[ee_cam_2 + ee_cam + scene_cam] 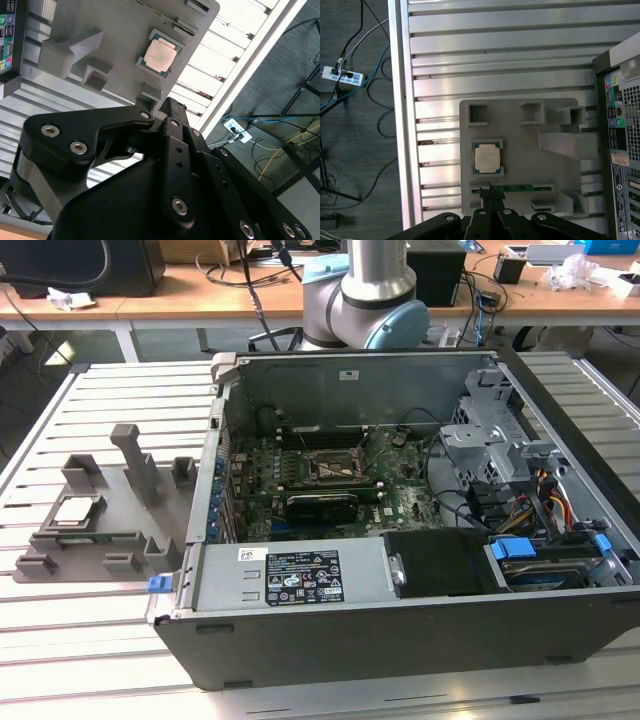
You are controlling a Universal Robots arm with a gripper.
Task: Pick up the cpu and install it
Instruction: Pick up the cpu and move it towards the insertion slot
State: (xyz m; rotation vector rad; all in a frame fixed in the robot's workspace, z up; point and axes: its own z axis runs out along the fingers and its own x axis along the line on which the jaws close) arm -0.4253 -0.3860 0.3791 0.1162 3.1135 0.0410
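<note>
Ok, tool point(488, 190) hovers over the holder tray point(520, 145), fingers pinched together, nothing gripped. The cpu point(487, 158) sits flat in its square pocket in the tray, apart from the tool tips, which line up w/ the tray edge nearest that pocket.

Edges now: the tray lies on the slatted tabletop point(495, 50). In the first wrist view the tabletop's long edge runs near the tray, and past it is floor point(360, 150) w/ cables and a power strip point(337, 75). On the tray's other side the PC case point(620, 150) wall stands close. A tall post point(567, 142) rises from the tray between cpu and case. Bare slats beyond the tray, lots of open room.

In the exterior view the cpu point(77, 509) is toward the exterior view's left, and the tray point(120, 540) is just beside the open case point(400, 630). The socket point(335, 468) sits mid-board, w/ cables and a drive cage point(480, 440) around it.

Cpu look: square, pale silver top, dull sheen, thin darker rim. The cpu point(160, 55) reads the same in the second wrist view, beyond the tool point(167, 102).
</note>
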